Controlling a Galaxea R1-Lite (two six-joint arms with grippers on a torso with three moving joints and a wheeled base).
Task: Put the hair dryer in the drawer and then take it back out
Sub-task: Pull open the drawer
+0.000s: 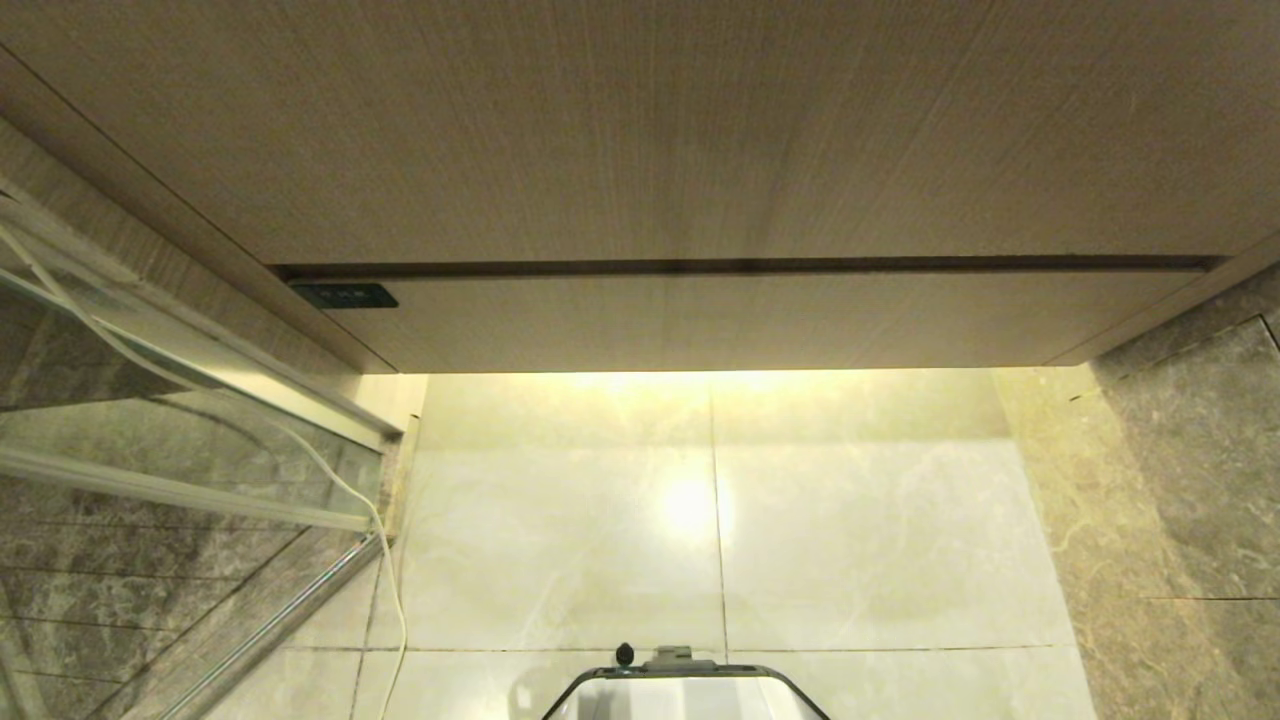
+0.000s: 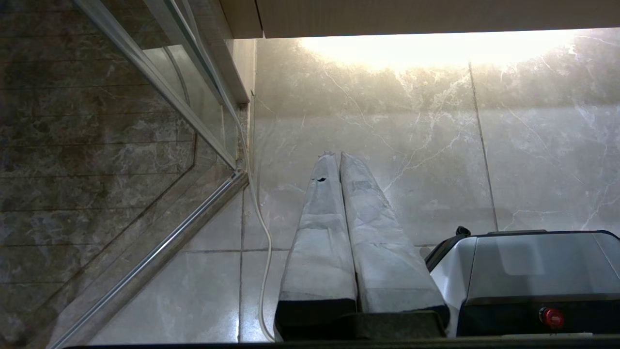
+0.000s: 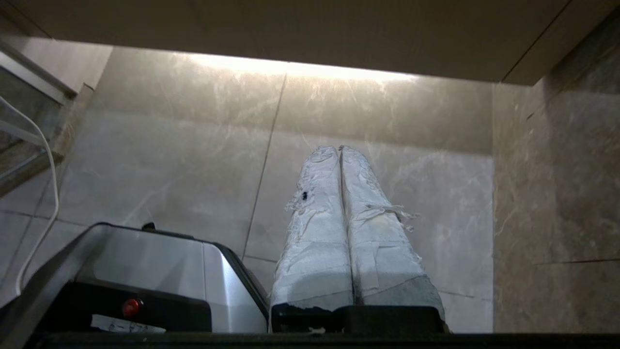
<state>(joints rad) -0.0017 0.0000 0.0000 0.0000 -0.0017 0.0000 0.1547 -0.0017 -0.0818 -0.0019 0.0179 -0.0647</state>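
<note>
My right gripper [image 3: 340, 149] is pressed shut on nothing, low over the floor tiles [image 3: 193, 160].
My left gripper [image 2: 337, 156] is likewise closed and empty, beside my base [image 2: 533, 261]. The drawer [image 1: 740, 318] sits pushed in across the middle of the head view; its contents are hidden. I cannot see the hair dryer anywhere.
</note>
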